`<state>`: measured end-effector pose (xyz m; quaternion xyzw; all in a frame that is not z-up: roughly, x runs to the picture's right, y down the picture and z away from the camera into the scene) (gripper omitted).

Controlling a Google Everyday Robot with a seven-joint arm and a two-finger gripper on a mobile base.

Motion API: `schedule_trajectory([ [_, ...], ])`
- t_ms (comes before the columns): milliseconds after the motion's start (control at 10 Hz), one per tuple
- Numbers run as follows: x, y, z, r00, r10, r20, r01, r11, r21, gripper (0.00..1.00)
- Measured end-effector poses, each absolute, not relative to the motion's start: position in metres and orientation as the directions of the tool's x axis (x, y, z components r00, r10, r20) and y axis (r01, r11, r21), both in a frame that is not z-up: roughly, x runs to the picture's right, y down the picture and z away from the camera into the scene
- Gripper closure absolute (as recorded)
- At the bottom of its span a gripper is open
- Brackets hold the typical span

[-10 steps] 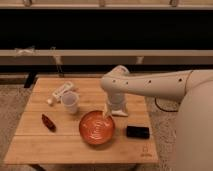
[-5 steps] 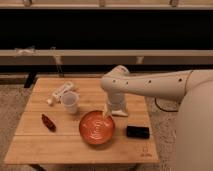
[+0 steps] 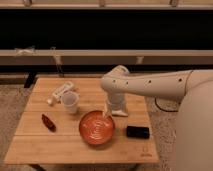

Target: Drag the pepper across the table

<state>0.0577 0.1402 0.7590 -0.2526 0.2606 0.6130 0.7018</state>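
The pepper [image 3: 48,122] is small, slim and dark red. It lies on the left part of the light wooden table [image 3: 65,145]. My gripper [image 3: 111,109] hangs down from the white arm [image 3: 150,87] over the middle of the table, just above the far right rim of the orange-red bowl [image 3: 96,128]. The gripper is well to the right of the pepper, with the bowl and a cup between them. It holds nothing that I can see.
A white cup [image 3: 70,101] stands upright behind the pepper, and a white bottle [image 3: 60,92] lies on its side beyond it. A flat black device [image 3: 137,132] lies right of the bowl. A small dark logo [image 3: 145,153] marks the near right corner.
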Motion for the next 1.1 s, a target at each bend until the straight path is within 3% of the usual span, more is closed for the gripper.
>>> schedule_trajectory([
  [1100,0.0576,0.1406,0.7576,0.120,0.729,-0.674,-0.992,0.121,-0.046,0.20],
])
